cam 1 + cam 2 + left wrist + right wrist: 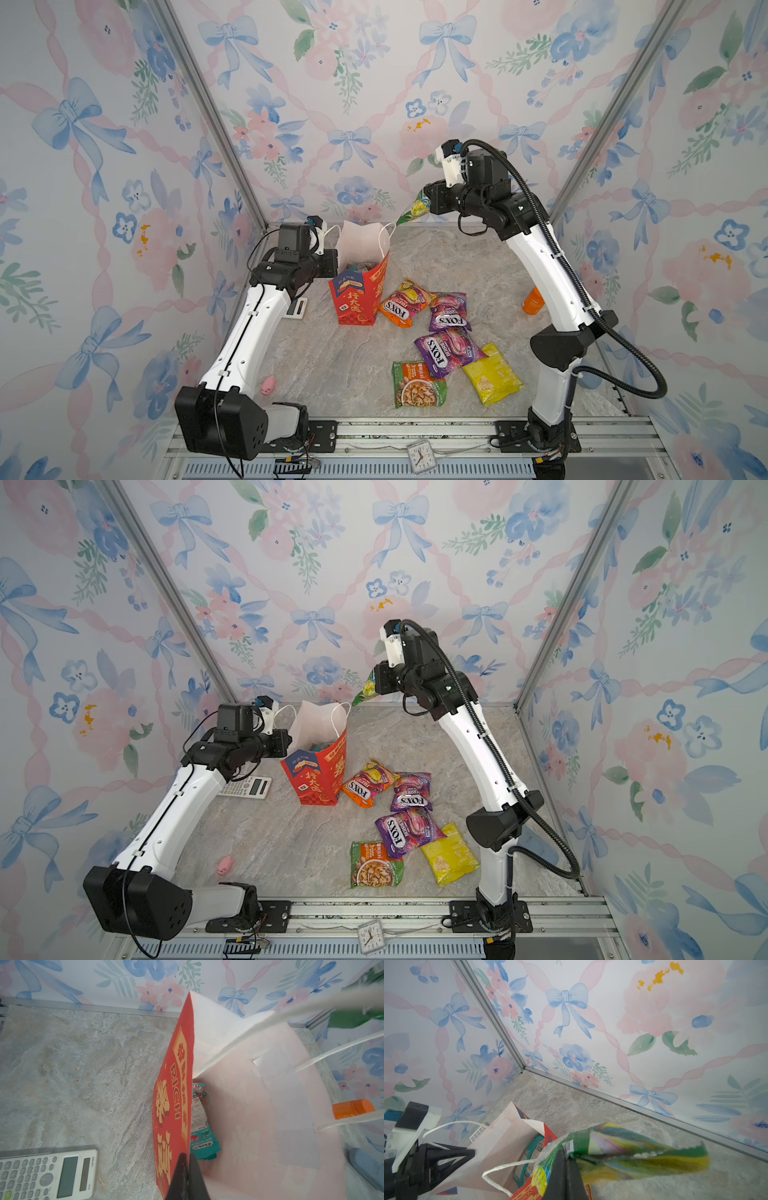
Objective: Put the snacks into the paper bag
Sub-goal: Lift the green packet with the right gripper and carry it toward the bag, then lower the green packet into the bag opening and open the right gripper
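The red paper bag (359,297) (316,777) stands open at the back of the table. My left gripper (187,1154) is shut on the bag's left red wall (174,1105) at the rim. A teal packet (202,1126) (533,1153) lies inside. My right gripper (566,1151) is shut on a corner of a green and yellow snack (633,1151), which hangs just above and to the right of the bag's mouth in both top views (414,210) (365,690). Several snacks lie on the table to the bag's right: orange (405,303), two purple (449,311) (446,351), green (417,384) and yellow (492,374).
A white calculator (247,787) (47,1174) lies left of the bag under my left arm. An orange bottle (533,301) (353,1108) lies behind my right arm. A small pink toy (269,384) sits at the front left. A clock (422,456) rests on the front rail.
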Robot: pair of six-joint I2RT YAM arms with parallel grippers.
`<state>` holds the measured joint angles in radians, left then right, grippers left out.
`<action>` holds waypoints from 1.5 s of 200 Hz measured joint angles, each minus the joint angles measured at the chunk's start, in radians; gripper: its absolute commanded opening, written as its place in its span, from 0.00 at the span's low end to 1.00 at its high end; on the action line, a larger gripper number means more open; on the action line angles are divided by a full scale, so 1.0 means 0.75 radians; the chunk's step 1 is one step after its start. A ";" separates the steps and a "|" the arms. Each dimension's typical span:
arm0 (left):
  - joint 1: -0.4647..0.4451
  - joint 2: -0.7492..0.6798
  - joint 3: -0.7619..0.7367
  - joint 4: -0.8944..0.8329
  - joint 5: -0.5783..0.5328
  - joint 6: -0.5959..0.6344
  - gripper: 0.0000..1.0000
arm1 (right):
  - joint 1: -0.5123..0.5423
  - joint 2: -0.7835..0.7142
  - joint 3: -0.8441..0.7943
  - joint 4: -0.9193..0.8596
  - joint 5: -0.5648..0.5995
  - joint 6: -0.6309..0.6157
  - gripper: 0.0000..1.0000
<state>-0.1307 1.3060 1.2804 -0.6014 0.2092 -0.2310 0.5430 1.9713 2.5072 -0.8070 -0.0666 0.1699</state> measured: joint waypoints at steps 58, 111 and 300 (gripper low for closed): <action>0.000 0.000 0.001 0.000 0.000 0.003 0.00 | 0.011 0.126 0.191 0.010 -0.019 0.013 0.00; 0.000 0.000 0.001 0.000 0.000 0.003 0.00 | 0.097 0.171 0.226 0.056 -0.051 0.016 0.00; 0.000 -0.001 0.001 0.000 0.000 0.011 0.00 | 0.535 0.178 0.180 -0.118 0.336 -0.140 0.00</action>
<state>-0.1307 1.3056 1.2812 -0.6014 0.2092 -0.2226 0.9440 2.1048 2.6419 -0.8955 0.1852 0.0647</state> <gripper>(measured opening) 0.048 0.047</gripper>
